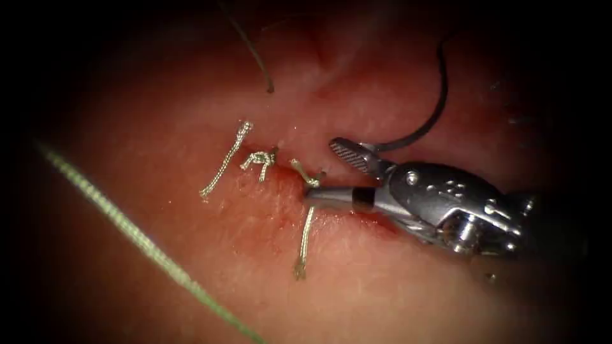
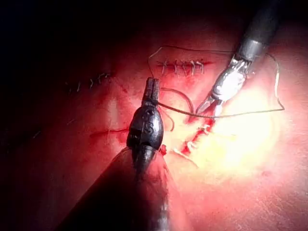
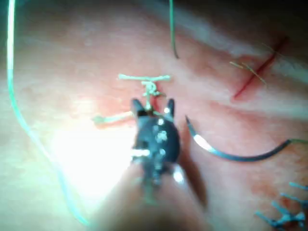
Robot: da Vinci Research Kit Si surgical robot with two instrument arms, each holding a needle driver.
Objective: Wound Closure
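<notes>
Right tool: enters the endoscope view from the right, tip at the cut in the tissue. Jaws stand wide apart. The upper jaw points up and left, clear of the tissue; the lower jaw lies flat along the cut, tip against the knot nearest the tool. Nothing is held between the jaws.

Needle: lies free on the tissue, up and right of the right tool, arcing from just behind the upper jaw up toward the top of the endoscope view. In the right wrist view the needle rests on the surface just beside the right tool; it cannot be told whether its point enters the tissue.

Left tool: seen in the left wrist view above the tissue, apart from the right tool. Jaws appear closed; a thread runs from near its tip, but a grip cannot be confirmed.

Three sutures with cut ends sit on the cut. A pale green thread crosses the tissue well left of the cut.
</notes>
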